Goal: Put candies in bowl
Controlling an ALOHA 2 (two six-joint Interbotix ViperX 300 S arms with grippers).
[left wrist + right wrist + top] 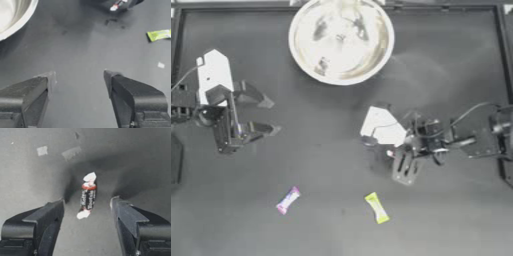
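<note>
Spread under everything, a dark matte table (324,165). At its far edge, a large round shiny whitish bowl (340,40) with a pale rim; contents not readable through the glare inside.

At the left side, the left gripper (264,116), drawn back, jaws spread wide over bare table, holding nothing. In its wrist view, the bowl's rim and, far off, a yellow-green sweet and the right gripper with the candy by it.

Right of centre, the right gripper (87,203), pointed down at the table, jaws wide apart, nothing held. Between those jaws in the right wrist view, a small dark wrapped candy with a red band and white twisted ends (87,195), flat on the table, touching neither jaw, well short of the bowl. Long axis running along the gap, parallel to the jaw faces, so a straight closing would likely pinch it across its narrow width. From above, barely visible under the wrist (391,152). Clearly the nearer arm for this piece.

Nearer the front edge, well apart from both grippers: a pink-purple wrapped candy (287,200) and a yellow-green wrapped candy (377,208), both lying slantwise, the yellow-green one closer to the right gripper.

On the dark wrapper, white lettering along its length, apparently "Tootsie"; nothing else legible.
</note>
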